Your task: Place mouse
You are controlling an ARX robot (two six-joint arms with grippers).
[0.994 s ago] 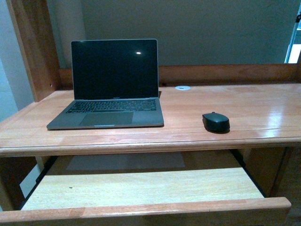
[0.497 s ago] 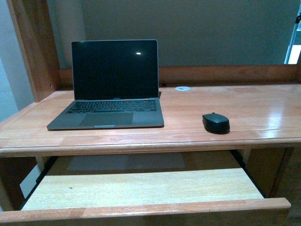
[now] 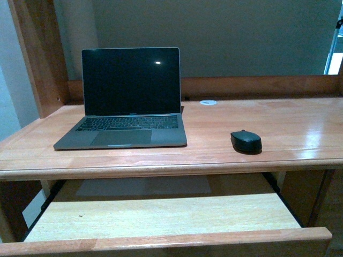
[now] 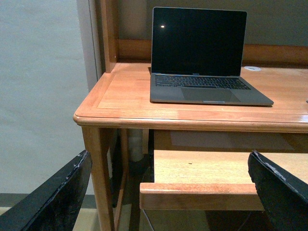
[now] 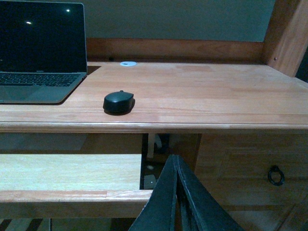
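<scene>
The small matte black oval mouse [image 3: 246, 141] sits alone on the glossy orange-brown wooden bench [image 3: 278, 120], near its front edge and toward the right — nothing touches it. Well apart to its left stands the open grey laptop [image 3: 128, 99], screen dark. A small white round disc [image 3: 208, 101] lies near the bench's back rail. Below, a pale wooden pull-out shelf [image 3: 161, 214] is drawn forward. The left gripper [image 4: 168, 192] hangs in front of the bench with its black fingers [image 4: 53, 197] spread wide; the right gripper [image 5: 177, 202] has its fingers pressed together, empty.
</scene>
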